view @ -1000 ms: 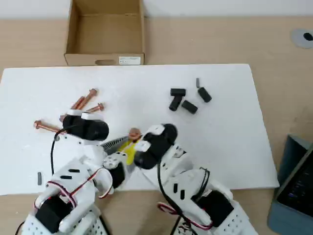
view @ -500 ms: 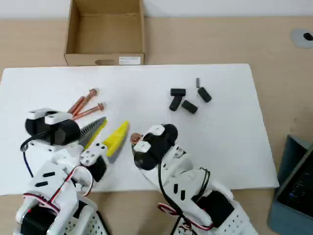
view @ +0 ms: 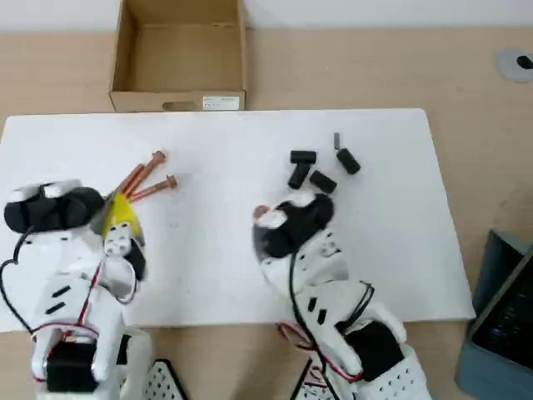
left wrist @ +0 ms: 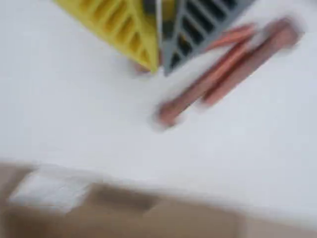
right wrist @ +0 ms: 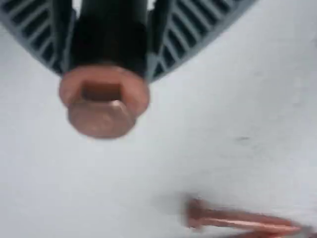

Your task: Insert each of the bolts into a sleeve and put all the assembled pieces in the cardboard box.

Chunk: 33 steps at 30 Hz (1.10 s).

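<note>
My right gripper (view: 268, 220) (right wrist: 106, 64) is shut on a black sleeve (right wrist: 109, 34) with a copper bolt in it; the bolt's head (right wrist: 103, 99) (view: 261, 214) sticks out past the fingertips. It is over the middle of the white mat (view: 400, 250), just in front of several loose black sleeves (view: 321, 179). My left gripper (view: 119, 207) (left wrist: 159, 67), yellow and grey, has its tips together at the near ends of the loose copper bolts (view: 148, 177) (left wrist: 228, 69) on the mat's left. The cardboard box (view: 179, 54) stands open behind the mat.
A small grey pin (view: 337, 140) lies by the sleeves. A blue-grey device (view: 504, 317) sits off the mat's right edge, and a grey disc (view: 516, 62) is at the table's far right corner. One more bolt (right wrist: 242, 220) lies on the mat.
The left gripper let go at the middle, swung left to the loose bolts and closed its fingers. The right gripper carried the sleeve with its bolt rightward and away, toward the loose sleeves.
</note>
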{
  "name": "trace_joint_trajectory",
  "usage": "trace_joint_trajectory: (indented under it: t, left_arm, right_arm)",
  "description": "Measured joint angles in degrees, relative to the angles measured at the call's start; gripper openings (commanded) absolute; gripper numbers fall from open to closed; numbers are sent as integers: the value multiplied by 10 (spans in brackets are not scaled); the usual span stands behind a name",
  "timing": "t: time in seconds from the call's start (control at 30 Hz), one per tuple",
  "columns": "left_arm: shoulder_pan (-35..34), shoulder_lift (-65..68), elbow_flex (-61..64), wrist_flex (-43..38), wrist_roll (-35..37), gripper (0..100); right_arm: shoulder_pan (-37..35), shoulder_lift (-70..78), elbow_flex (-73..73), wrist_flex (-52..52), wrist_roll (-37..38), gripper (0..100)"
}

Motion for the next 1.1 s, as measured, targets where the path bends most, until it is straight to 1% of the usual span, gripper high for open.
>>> trace_joint_trajectory:
  t: [0.1,0.17,0.4,0.5,0.77,0.83,0.97,1.1]
  left_arm:
    - [-40,2,60,0,0,2]
    - [-51,3,100,0,0,2]
    - [-55,3,190,0,0,2]
    - [-55,3,214,0,-20,2]
    - [-55,3,222,0,-35,2]
    - [-55,3,222,0,-35,2]
    - [-55,3,222,0,-35,2]
    - [-55,3,222,0,-35,2]
  right_arm:
    - [48,1,-20,4,-6,9]
    - [64,17,-50,4,-6,9]
    - [67,178,-172,4,-6,9]
    - [67,258,-216,-13,-6,9]
    - [67,472,-328,-122,-5,9]
    - [67,536,-365,-150,8,9]
    - [67,673,-463,-200,32,9]
    - [67,823,-587,-223,59,9]
